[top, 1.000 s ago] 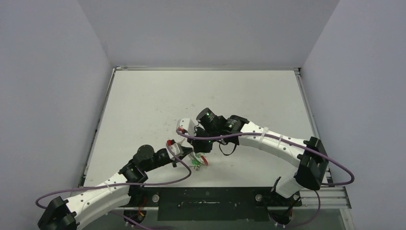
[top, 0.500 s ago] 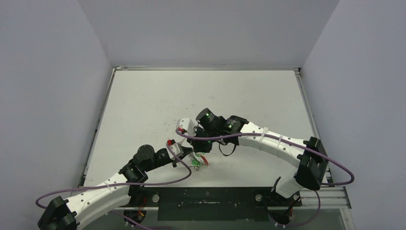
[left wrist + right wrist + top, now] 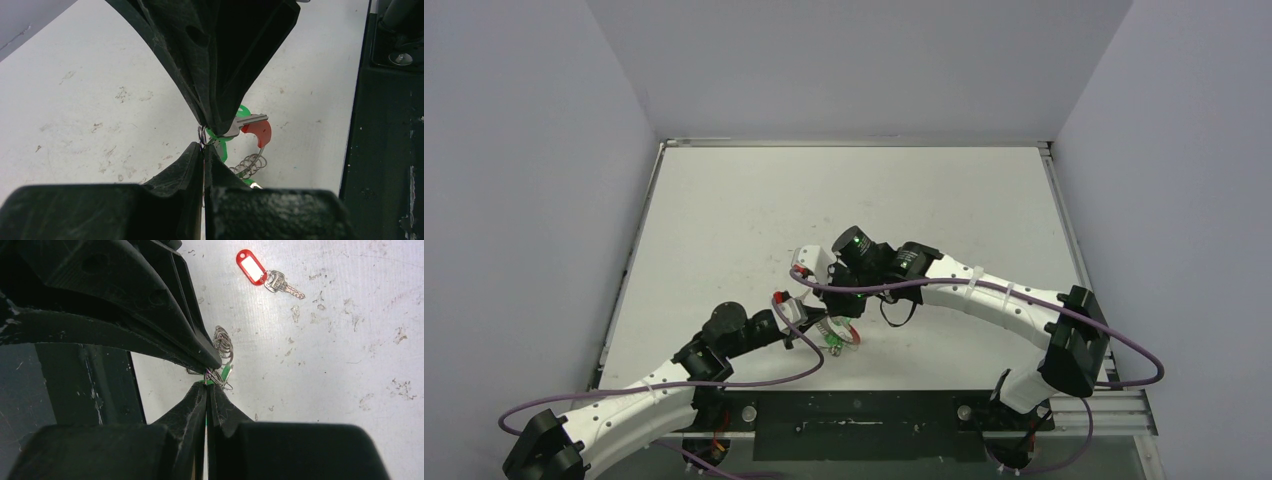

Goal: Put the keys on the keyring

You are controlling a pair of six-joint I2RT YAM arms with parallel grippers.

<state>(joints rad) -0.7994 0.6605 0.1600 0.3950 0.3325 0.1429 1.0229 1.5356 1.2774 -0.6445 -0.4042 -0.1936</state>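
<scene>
Front-centre of table [image 3: 724, 200]: L gripper [image 3: 203, 148] & R gripper [image 3: 206, 386] both pressed together, tip to tip. Keyring [image 3: 258, 134] right by the tips, green-tag keys [image 3: 221, 149] bunched w/ it. Red-tag key [image 3: 253, 268] lies well apart, not on yet, so prob. mid-job. Thin wire loop [image 3: 202, 136] seems nipped by both. No writing readable; tag label blank.

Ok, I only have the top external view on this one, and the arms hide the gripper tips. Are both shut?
Observer: Yes. In the wrist views the left gripper and the right gripper are both shut, tips meeting on a thin wire loop.
Operator: Is the red-tagged key on the keyring?
Observer: No. The red-tagged key lies alone on the table, apart from both grippers.
Operator: Where is the keyring?
Observer: The keyring is just in front of the tips, its red arc showing, with a green tag next to it.
</scene>
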